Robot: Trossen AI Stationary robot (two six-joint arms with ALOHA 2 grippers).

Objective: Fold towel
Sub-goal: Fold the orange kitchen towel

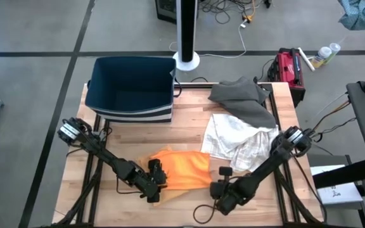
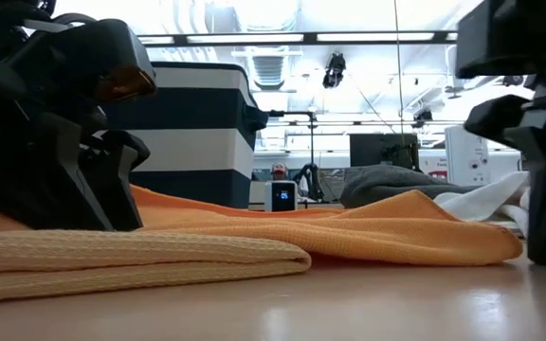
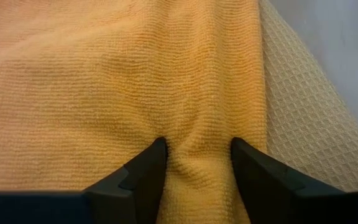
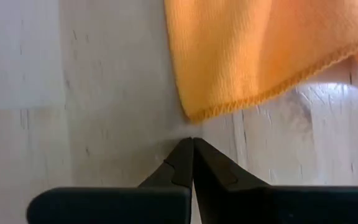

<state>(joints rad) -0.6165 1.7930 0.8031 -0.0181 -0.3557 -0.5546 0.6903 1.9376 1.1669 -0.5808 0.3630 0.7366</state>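
Note:
An orange towel [image 1: 184, 168] lies spread on the wooden table [image 1: 189, 123], near its front edge. The towel's near part rests on a pale yellow waffle cloth [image 3: 303, 124]. My left gripper [image 1: 157, 182] is down on the towel's near left part, part open around a ridge of it. My right gripper [image 4: 191, 144] is shut, its tips low over bare wood just short of the towel's hemmed corner [image 4: 197, 112]. Whether they touch the tabletop, I cannot tell. In the low view the orange towel [image 2: 396, 232] lies rumpled between both grippers. My left gripper has a raised ridge of the orange towel [image 3: 197, 155] between its two fingers [image 3: 148, 165], close to the towel's edge beside the waffle cloth. The fingers slant down from the table's near left. The towel lies on the table, puckered toward the fingers; how many layers, I cannot tell.
A navy bin with a striped base [image 1: 132, 88] stands at the far left of the table. A grey cloth [image 1: 243, 98] and a white checked cloth [image 1: 236, 139] lie at the right. Bare wood shows at the table's left and near right.

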